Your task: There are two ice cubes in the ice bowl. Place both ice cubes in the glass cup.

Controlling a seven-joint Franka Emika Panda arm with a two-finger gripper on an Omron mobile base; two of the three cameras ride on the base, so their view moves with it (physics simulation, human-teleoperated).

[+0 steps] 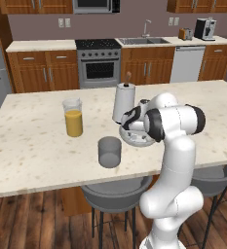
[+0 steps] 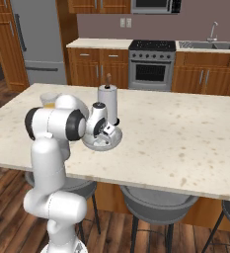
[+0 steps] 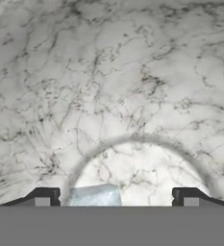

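Pincer (image 3: 116, 196): jaws apart, lowered inside the ice bowl (image 3: 132, 86), frame bottom.
Ice cube (image 3: 94, 196): between the fingertips, nearer the left one (image 3: 46, 196).
Glass cup (image 1: 109, 152): on counter (image 1: 32, 146), lower left of bowl.

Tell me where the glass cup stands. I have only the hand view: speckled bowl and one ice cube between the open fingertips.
Observer: The glass cup stands on the counter, apart from the ice bowl, to its left in the left base view and nearer the front edge.
Operator: Say what stands behind the bowl.
Observer: A white paper towel roll on a holder with a brown knob, close behind it.
Operator: Name anything else near the cup.
Observer: A glass of orange liquid, farther back and left of the cup.
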